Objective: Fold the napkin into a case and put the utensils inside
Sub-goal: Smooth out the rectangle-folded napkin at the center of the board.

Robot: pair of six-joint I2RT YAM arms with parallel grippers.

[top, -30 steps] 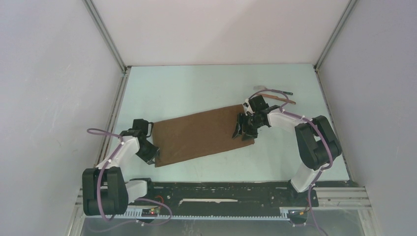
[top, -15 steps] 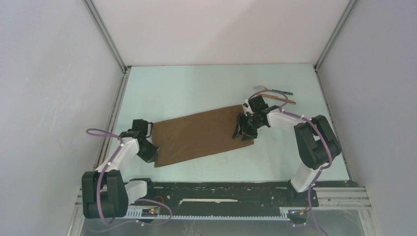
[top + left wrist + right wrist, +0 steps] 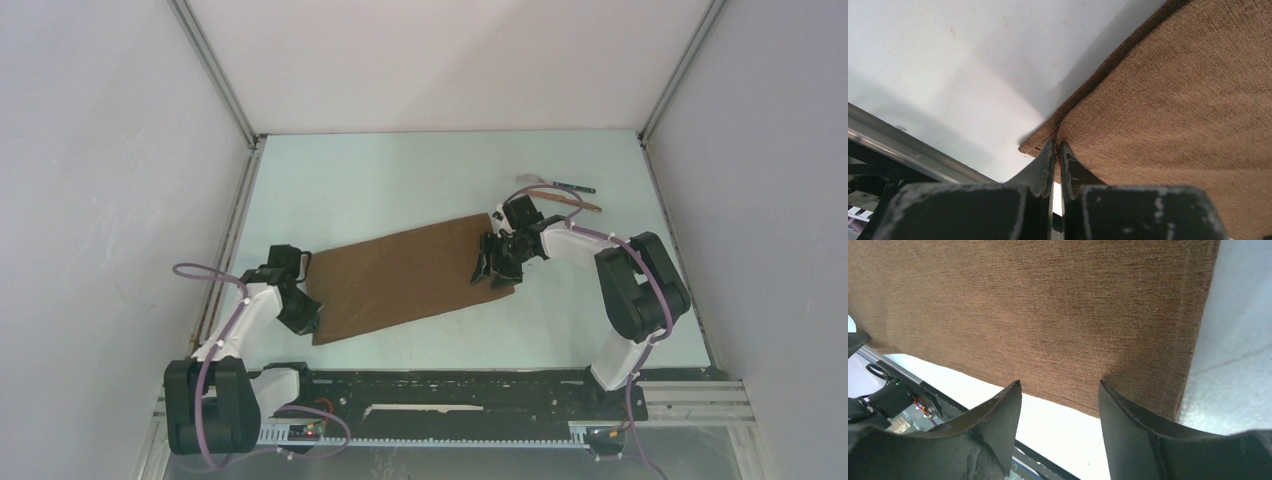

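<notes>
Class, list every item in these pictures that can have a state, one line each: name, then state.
napkin: folded into a two-layer oblong, lying on the table, not yet a narrow case
left pincer: shut on the napkin's near-left corner
right pincer: open, over the napkin's right end
utensils: lying on the table beyond the napkin, not inside it

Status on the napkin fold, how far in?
Done: the napkin looks folded once into a rectangle, with two layers showing at its corner. In hand: the left gripper is shut on the near-left corner; the right gripper is open over the right end. Left: the remaining folds, then loading the utensils, lying at the far right.
</notes>
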